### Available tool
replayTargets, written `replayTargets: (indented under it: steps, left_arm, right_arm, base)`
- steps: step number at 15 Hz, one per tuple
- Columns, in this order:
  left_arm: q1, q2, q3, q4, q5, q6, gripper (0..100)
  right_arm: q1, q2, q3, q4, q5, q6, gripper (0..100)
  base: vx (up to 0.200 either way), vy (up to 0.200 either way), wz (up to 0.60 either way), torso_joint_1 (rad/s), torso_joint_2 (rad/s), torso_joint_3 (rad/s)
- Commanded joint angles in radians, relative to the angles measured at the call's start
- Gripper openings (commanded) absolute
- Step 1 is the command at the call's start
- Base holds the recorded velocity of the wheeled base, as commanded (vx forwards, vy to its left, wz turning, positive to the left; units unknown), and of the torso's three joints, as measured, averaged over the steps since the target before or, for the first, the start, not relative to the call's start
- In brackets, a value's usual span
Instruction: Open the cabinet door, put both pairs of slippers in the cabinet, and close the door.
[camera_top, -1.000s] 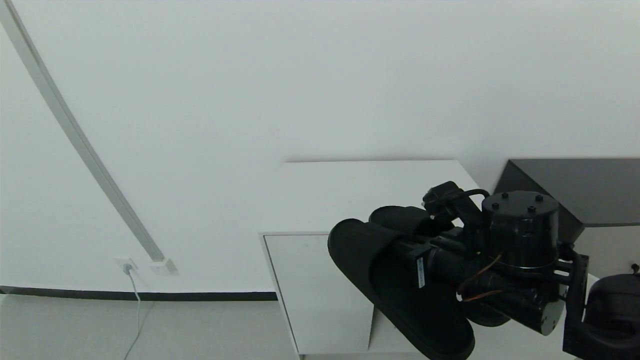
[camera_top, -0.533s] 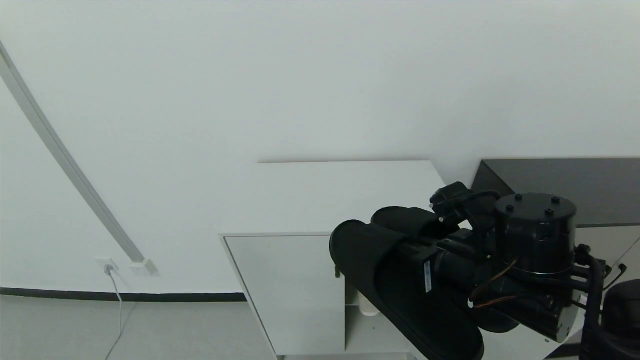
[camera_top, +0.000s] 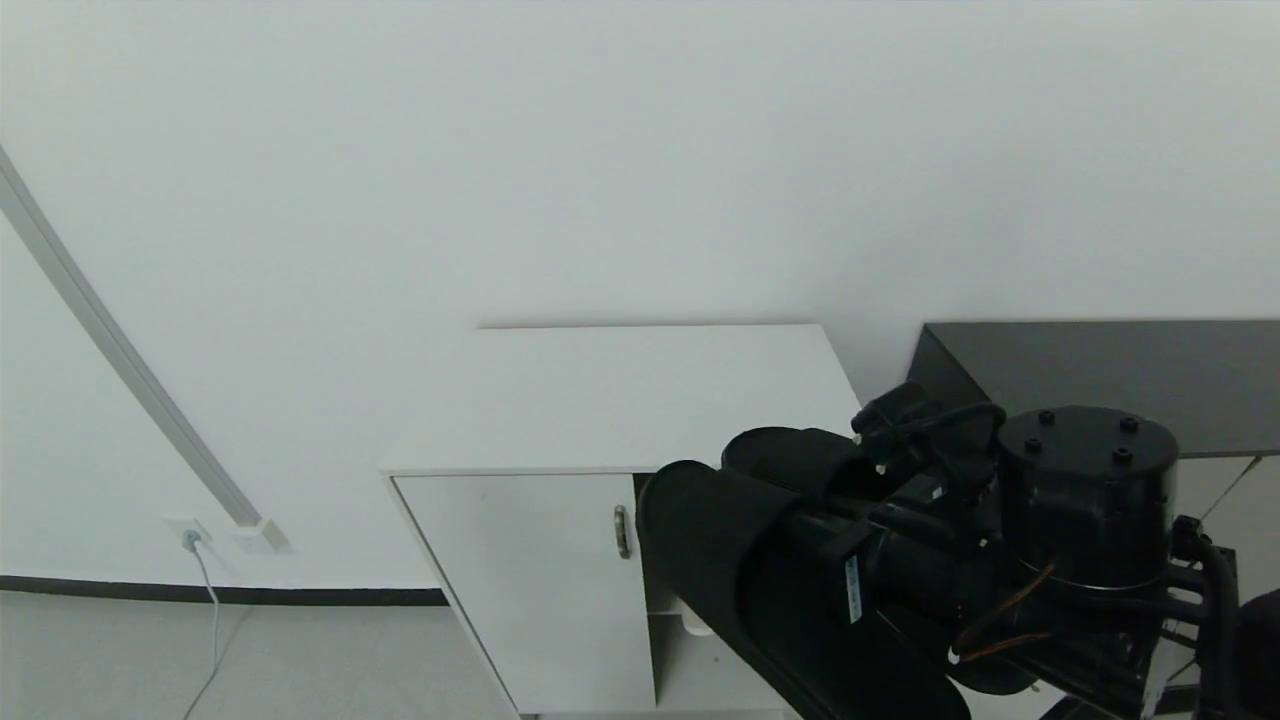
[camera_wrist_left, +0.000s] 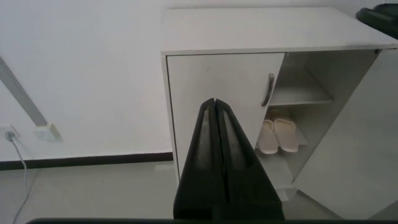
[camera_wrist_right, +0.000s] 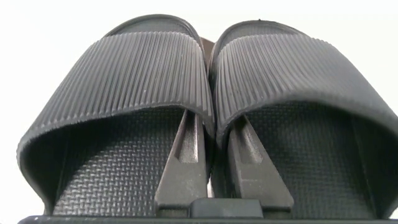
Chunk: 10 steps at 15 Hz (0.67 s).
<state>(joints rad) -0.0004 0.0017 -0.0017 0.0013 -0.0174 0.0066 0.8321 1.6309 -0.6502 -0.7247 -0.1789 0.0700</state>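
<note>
The white cabinet (camera_top: 620, 395) stands against the wall, its left door (camera_top: 530, 580) closed, with a metal handle (camera_top: 621, 531). In the left wrist view its right door (camera_wrist_left: 364, 137) is swung open, and a beige pair of slippers (camera_wrist_left: 278, 135) lies on a lower shelf. My right gripper (camera_wrist_right: 211, 165) is shut on the black pair of slippers (camera_top: 760, 560), its fingers (camera_wrist_right: 181, 168) inside the straps, holding them in the air before the cabinet's open right half. My left gripper (camera_wrist_left: 215, 102) is shut on nothing, low and in front of the closed door.
A dark table (camera_top: 1100, 370) adjoins the cabinet on the right. A wall socket with a cable (camera_top: 190, 535) and a slanted wall strip (camera_top: 100, 330) lie to the left. Grey floor (camera_wrist_left: 93, 193) in front of the cabinet is bare.
The head view has shifted, so the cabinet sits further left in the picture and its closed door and handle now show. The black slippers stay held in my right gripper.
</note>
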Motion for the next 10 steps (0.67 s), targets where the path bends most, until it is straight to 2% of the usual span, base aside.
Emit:
replayTargets:
  steps: [1, 4, 10]
  left_arm:
    - [0.0, 0.0, 0.0, 0.0, -0.001, 0.0, 0]
    - [0.0, 0.0, 0.0, 0.0, -0.001, 0.001, 0]
    - [0.0, 0.0, 0.0, 0.0, 0.001, 0.0, 0]
  right_arm:
    - [0.004, -0.005, 0.017, -0.002, -0.001, -0.004, 0]
    - [0.004, -0.009, 0.034, -0.047, 0.027, -0.006, 0]
    - [0.01, -0.008, 0.052, -0.048, 0.035, -0.013, 0]
  base:
    - [0.0, 0.0, 0.0, 0.0, 0.0, 0.0]
    - [0.0, 0.0, 0.0, 0.0, 0.0, 0.0]
    - [0.0, 0.0, 0.0, 0.0, 0.0, 0.0]
